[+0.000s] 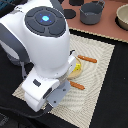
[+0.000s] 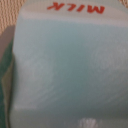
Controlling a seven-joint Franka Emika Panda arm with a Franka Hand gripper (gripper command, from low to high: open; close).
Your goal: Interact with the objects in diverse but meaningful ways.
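The pale blue-and-white milk carton (image 2: 65, 70) fills nearly the whole wrist view, very close to the camera, with red "MILK" lettering (image 2: 76, 7) at one edge. In the exterior view the arm's white body covers the carton, and only the white hand (image 1: 42, 90) shows, low over the woven mat (image 1: 97, 62). No fingertips appear in either view, so I cannot tell whether the gripper holds the carton. A yellowish toy food (image 1: 75, 70) peeks out from behind the arm on the mat.
Two orange-handled cutlery pieces (image 1: 87, 59) (image 1: 77, 85) lie on the mat beside the arm. A grey pot (image 1: 92, 12) and a beige bowl (image 1: 122, 17) stand on the brown surface at the back, toward the exterior view's right. Black table surrounds the mat.
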